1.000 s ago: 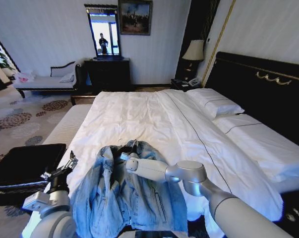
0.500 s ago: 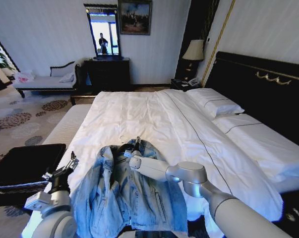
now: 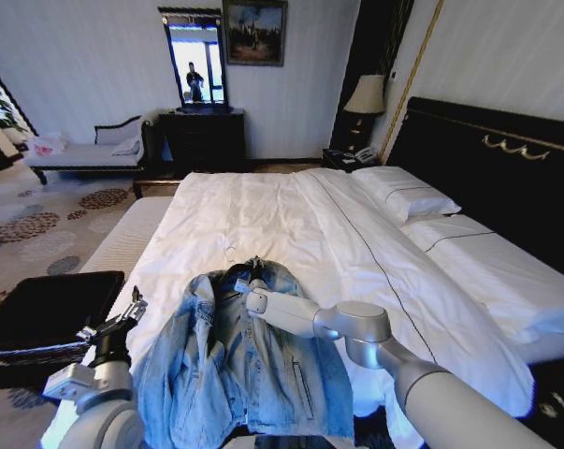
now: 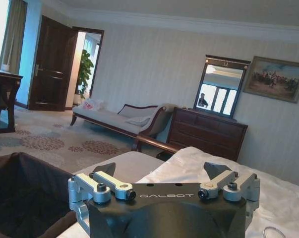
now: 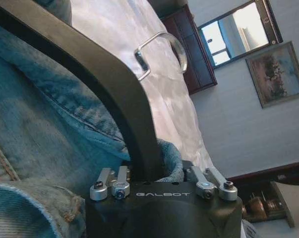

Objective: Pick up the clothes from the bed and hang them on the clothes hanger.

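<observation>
left gripper waits by the bed edge, spread wide, grasping nothing | jacket lies flat on the bed | right gripper at collar, closing on the hanger to slip it inside

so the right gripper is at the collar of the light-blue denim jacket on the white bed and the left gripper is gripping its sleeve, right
Not quite. The right gripper is at the collar of the light-blue denim jacket on the white bed, closing on the black hanger, but the left gripper grips nothing. The left wrist view shows its fingers open in free air beside the bed's edge.
</observation>
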